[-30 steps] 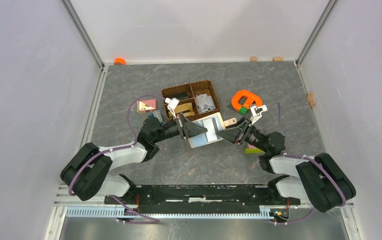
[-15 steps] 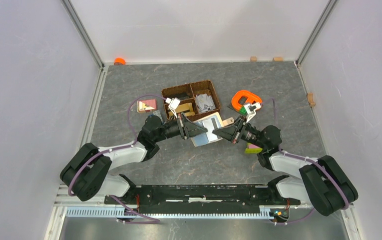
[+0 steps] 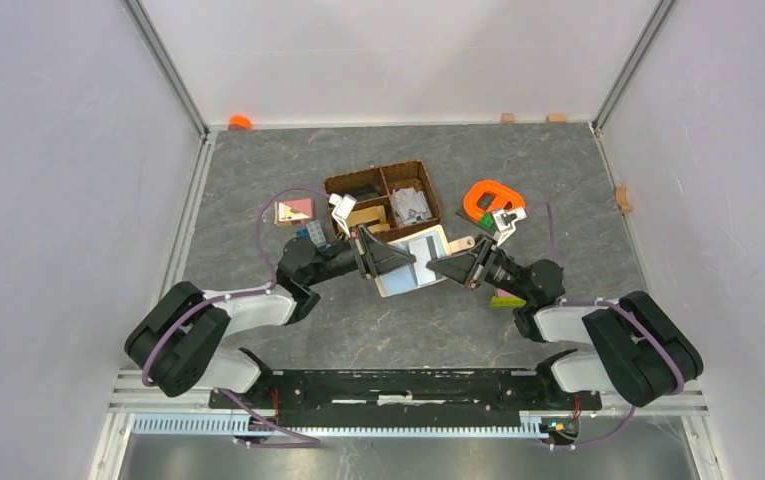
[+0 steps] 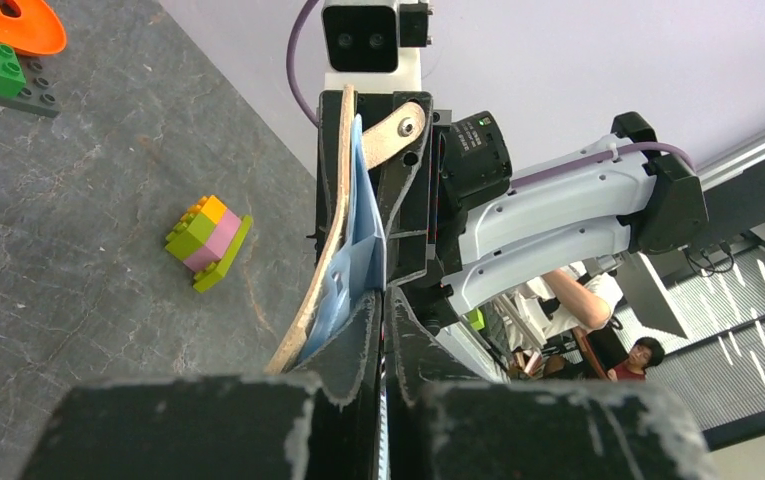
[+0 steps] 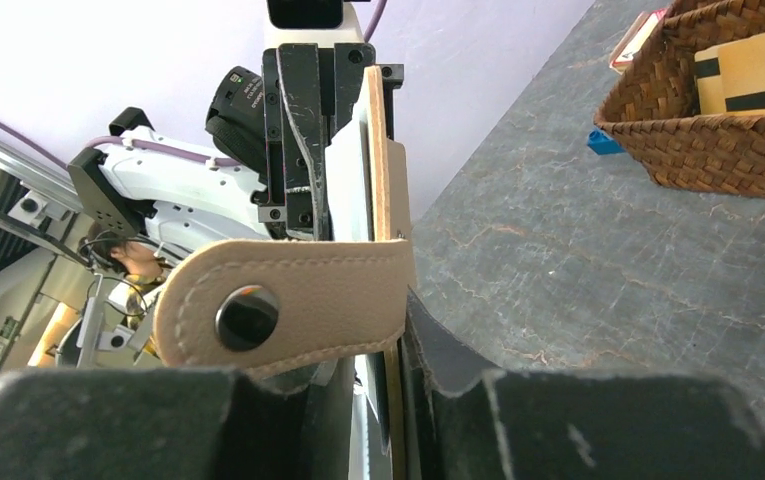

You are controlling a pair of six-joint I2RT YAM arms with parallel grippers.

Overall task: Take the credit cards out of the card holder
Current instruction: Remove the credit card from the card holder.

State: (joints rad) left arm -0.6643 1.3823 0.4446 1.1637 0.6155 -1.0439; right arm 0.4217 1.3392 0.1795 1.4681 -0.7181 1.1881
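Observation:
The beige card holder (image 3: 413, 262) is open, pale blue inside, and held above the table between both grippers. My left gripper (image 3: 390, 258) reaches over its left part to the middle. In the left wrist view the holder (image 4: 343, 240) is edge-on, and my left gripper (image 4: 383, 312) is shut against its blue inner side. My right gripper (image 3: 445, 267) is at the right edge. In the right wrist view the right gripper (image 5: 393, 385) is shut on the holder's beige edge (image 5: 381, 170), and the snap tab (image 5: 288, 300) hangs across the fingers.
A brown woven divided basket (image 3: 383, 195) with items stands just behind the holder. An orange clamp (image 3: 488, 198) and dark bricks lie at the back right. A yellow-green brick pile (image 3: 506, 297) lies under the right arm. A pink card (image 3: 293, 210) and a blue brick (image 3: 313, 235) lie to the left.
My right gripper has barely moved, and its elbow has shifted a little. The holder is in about the same place and stays gripped by both.

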